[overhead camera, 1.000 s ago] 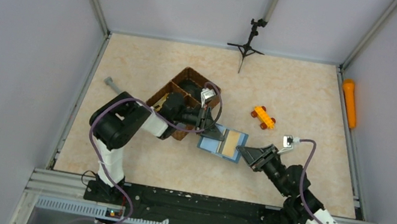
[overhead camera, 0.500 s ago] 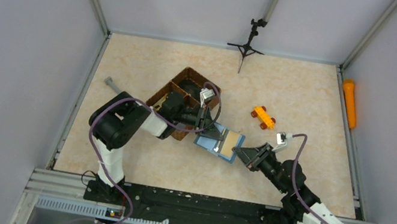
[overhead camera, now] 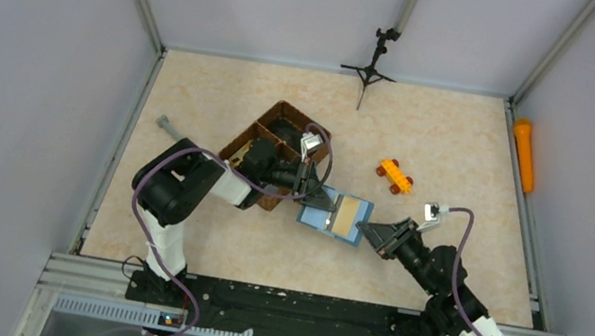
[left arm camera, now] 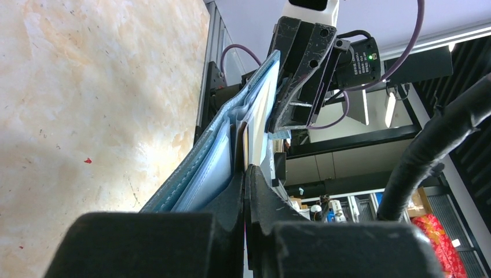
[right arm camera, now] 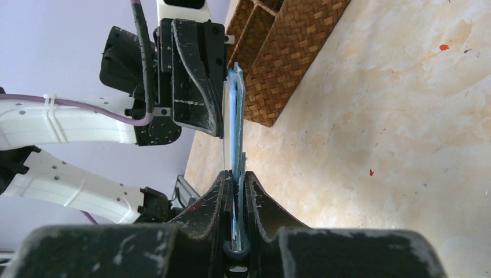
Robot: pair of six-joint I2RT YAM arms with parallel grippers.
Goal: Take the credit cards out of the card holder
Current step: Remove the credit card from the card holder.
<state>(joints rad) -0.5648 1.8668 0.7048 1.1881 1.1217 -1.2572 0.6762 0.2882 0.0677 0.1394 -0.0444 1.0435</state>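
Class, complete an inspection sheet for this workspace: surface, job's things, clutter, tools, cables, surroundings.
Surface: beige marbled tabletop, few specks.
Job's things: flat teal-blue bifold card holder, open, tan panel inside.
Clutter: brown woven divided basket; orange toy block car; orange cylinder at right edge.
Tools: left tool and right tool shut on the card holder's opposite edges.
Cables: purple cables run along both arms.
Surroundings: grey walls; black tripod stand at far edge.
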